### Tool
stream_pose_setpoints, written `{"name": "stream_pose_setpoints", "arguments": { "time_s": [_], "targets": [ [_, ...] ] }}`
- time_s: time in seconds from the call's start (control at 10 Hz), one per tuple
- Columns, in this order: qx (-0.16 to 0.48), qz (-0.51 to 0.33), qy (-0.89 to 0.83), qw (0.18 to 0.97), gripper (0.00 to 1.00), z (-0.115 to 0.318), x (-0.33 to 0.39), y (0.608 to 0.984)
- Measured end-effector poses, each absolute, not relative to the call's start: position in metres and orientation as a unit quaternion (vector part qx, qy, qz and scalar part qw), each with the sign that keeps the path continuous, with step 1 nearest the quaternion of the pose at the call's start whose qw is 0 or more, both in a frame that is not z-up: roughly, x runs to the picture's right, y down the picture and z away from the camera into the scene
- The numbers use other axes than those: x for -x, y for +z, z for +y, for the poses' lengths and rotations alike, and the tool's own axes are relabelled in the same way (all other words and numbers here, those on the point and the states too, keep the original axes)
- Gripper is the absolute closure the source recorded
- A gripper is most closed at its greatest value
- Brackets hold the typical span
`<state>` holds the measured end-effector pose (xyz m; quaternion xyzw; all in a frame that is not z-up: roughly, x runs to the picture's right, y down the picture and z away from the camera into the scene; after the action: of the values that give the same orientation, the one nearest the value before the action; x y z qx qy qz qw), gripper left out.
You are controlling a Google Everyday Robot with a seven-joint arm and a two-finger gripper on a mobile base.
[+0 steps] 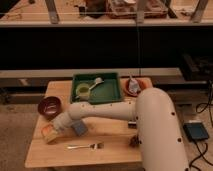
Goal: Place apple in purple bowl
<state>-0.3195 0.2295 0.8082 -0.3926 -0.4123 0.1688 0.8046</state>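
Observation:
The apple (47, 133), small and orange-yellow, lies near the left edge of the wooden table (115, 152). My gripper (54, 129) is down at the apple, touching or covering its right side, at the end of the white arm (107, 111) that reaches across the table from the right. The purple bowl (49, 106) stands upright just behind the apple and gripper, towards the table's back left, with nothing visible inside.
A blue-grey sponge (79, 128) lies right beside the arm's wrist. A fork (85, 146) lies near the front edge. At the back, a green tray (113, 95) holds a yellow-green cup (82, 91) and a spoon; an orange plate (145, 85) sits to its right.

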Motion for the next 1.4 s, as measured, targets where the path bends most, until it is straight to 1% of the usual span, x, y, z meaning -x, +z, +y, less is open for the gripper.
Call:
{"name": "stream_pose_setpoints", "arguments": {
  "time_s": [0.2, 0.3, 0.5, 0.6, 0.8, 1.0, 1.2, 1.4],
  "targets": [
    [0.381, -0.432, 0.188, 0.796, 0.86, 0.226, 0.293, 0.807],
    [0.372, -0.439, 0.197, 0.794, 0.9, 0.223, 0.273, 0.807],
    [0.353, -0.45, 0.213, 0.792, 0.9, 0.213, 0.234, 0.805],
    [0.335, -0.455, 0.216, 0.796, 0.9, 0.199, 0.208, 0.801],
    [0.309, -0.463, 0.203, 0.806, 0.9, 0.168, 0.187, 0.783],
    [0.278, -0.469, 0.166, 0.822, 0.9, 0.121, 0.181, 0.755],
    [0.246, -0.465, 0.092, 0.846, 0.9, 0.081, 0.186, 0.734],
    [0.218, -0.445, 0.022, 0.868, 0.9, 0.047, 0.199, 0.727]
  ]
}}
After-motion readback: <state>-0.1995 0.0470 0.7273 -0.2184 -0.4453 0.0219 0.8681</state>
